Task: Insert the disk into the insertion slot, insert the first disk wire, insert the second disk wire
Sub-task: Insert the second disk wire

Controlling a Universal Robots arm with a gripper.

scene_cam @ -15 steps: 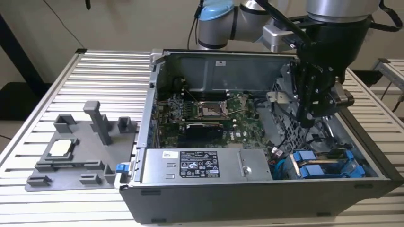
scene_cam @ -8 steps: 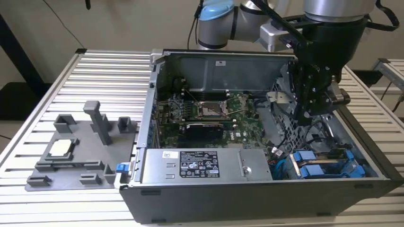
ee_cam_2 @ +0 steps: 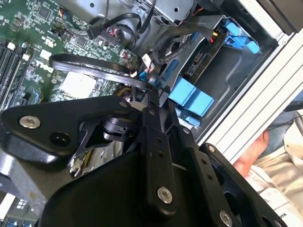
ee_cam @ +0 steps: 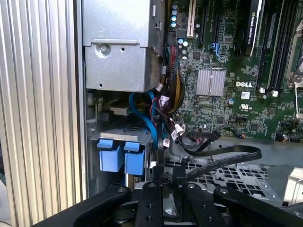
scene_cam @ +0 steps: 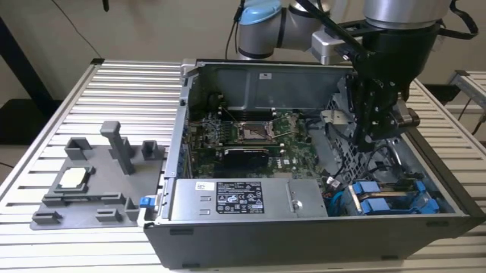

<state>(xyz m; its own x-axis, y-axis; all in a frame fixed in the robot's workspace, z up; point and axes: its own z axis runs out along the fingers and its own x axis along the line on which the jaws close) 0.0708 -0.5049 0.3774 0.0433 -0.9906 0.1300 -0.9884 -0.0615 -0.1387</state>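
The open computer case [scene_cam: 304, 239] lies on its side on a table [scene_cam: 114, 85] of ribbed aluminium slats, with a plain beige wall [scene_cam: 152, 28] behind it. Beside the case, on the exterior view's left, a grey fixture tray [scene_cam: 83, 193] with moulded posts rests on the slats. Beyond the case, on the exterior view's right, the edge of a second slatted table [scene_cam: 470, 85] shows. In the second wrist view, a person's hand [ee_cam_2: 251, 151] shows just past the table edge nearest the case.

Inside the case are the green motherboard [scene_cam: 251, 136] and a grey power-supply box [scene_cam: 227, 199] along the near wall. The disk [scene_cam: 377, 205], in its blue frame, already sits in the insertion slot [ee_cam: 120, 135] at the corner of the case next to that box.

The arm reaches down into the case, with the gripper [scene_cam: 370, 145] just above the disk. Its jaws look pinched together on the end of a flat black wire [ee_cam: 227, 158] that loops over the motherboard.
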